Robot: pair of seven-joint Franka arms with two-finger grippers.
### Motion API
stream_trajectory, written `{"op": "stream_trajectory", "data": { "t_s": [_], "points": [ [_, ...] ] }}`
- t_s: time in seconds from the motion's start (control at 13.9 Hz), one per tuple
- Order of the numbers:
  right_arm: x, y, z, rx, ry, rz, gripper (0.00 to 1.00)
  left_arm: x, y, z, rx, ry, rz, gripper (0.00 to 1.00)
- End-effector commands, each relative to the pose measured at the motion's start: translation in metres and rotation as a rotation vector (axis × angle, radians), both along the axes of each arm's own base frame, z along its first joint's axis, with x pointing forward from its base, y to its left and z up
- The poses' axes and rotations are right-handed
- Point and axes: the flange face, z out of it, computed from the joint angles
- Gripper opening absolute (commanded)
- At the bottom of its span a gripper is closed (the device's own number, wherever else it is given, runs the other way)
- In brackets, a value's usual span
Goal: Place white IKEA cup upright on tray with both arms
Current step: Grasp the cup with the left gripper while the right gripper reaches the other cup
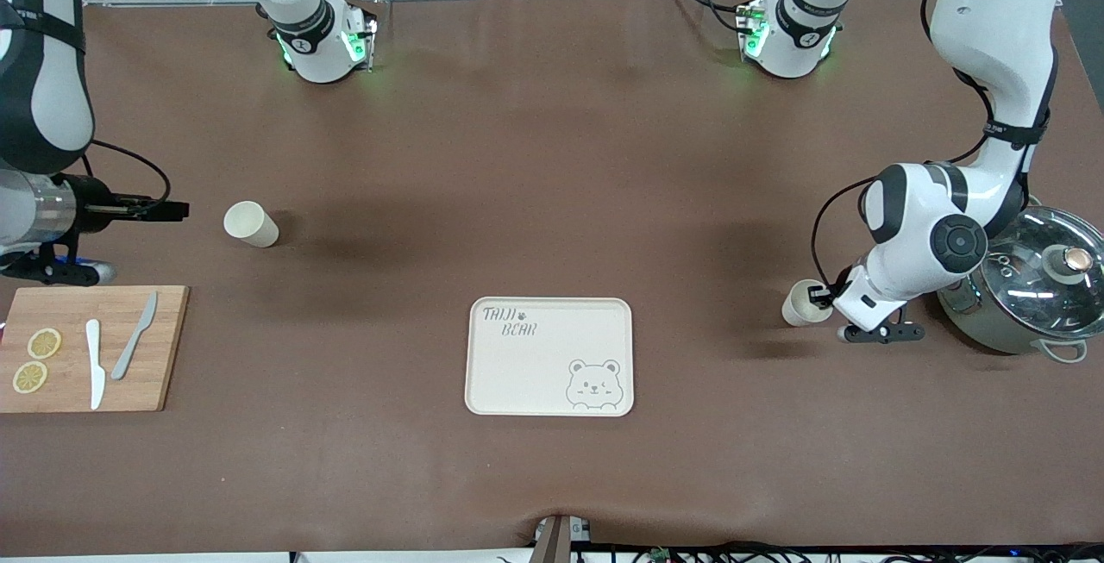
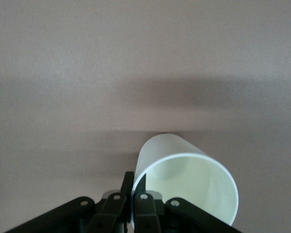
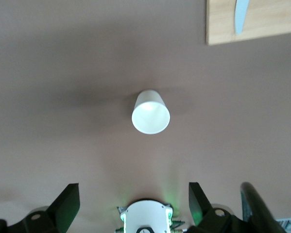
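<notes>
**Left Gripper Clamped on Cup Rim; Second Cup Not Yet Grasped**

Two white cups stand upright on the brown table [image 1: 552, 158]. One cup [image 1: 805, 303] stands toward the left arm's end of the table, beside a lidded steel pot [image 1: 1031, 291]. The left gripper [image 1: 824, 296] is closed on this cup's rim: in the left wrist view, one finger [image 2: 127, 191] bears on the outer wall and the other sits inside the mouth. A rim pinch of this kind probably lets the wrist keep the cup upright until release.

The second cup [image 1: 251, 224] stands toward the right arm's end, farther from the front camera than the wooden cutting board [image 1: 90, 347]. The right gripper [image 1: 168, 210] is near this cup, well above it, fingers spread wide and holding nothing, apparently lined up for an approach.

The tray [image 1: 549, 357] lies between the two cups, nearer the front camera, and carries nothing. Both cups are well apart from it.

The board holds two lemon slices [image 1: 36, 359] and two knives [image 1: 112, 349].
</notes>
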Motion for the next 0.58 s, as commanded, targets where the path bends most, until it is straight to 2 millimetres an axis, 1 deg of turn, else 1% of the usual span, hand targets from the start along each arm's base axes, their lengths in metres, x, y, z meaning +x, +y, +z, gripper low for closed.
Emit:
{"op": "stream_trajectory", "data": {
  "t_s": [0.0, 0.07, 0.14, 0.22, 0.29, 0.36, 0.43, 0.5],
  "points": [
    [-0.029, -0.008, -0.038, 0.003, -0.038, -0.034, 1.0, 0.003, -0.006, 0.019, -0.005, -0.027, -0.021, 0.0],
    [-0.04, -0.014, -0.049, -0.007, -0.124, -0.036, 1.0, 0.006, -0.007, 0.027, -0.006, -0.044, -0.025, 0.0],
    [-0.051, -0.016, -0.065, -0.013, -0.178, -0.035, 1.0, 0.01, -0.015, 0.036, -0.012, -0.058, -0.028, 0.0],
    [-0.061, -0.022, -0.081, -0.003, -0.191, -0.014, 1.0, 0.01, -0.028, 0.041, -0.024, -0.067, -0.034, 0.0],
    [-0.065, -0.03, -0.094, 0.011, -0.211, 0.022, 1.0, 0.013, -0.034, 0.052, -0.03, -0.086, -0.039, 0.0],
    [-0.07, -0.047, -0.105, 0.018, -0.249, 0.042, 1.0, 0.016, -0.041, 0.058, -0.036, -0.094, -0.042, 0.0],
    [-0.077, -0.058, -0.116, 0.02, -0.259, 0.046, 1.0, 0.018, -0.052, 0.065, -0.044, -0.093, -0.051, 0.0],
    [-0.089, -0.066, -0.129, 0.026, -0.241, 0.034, 1.0, 0.02, -0.064, 0.074, -0.051, -0.083, -0.051, 0.0]
  ]
}}
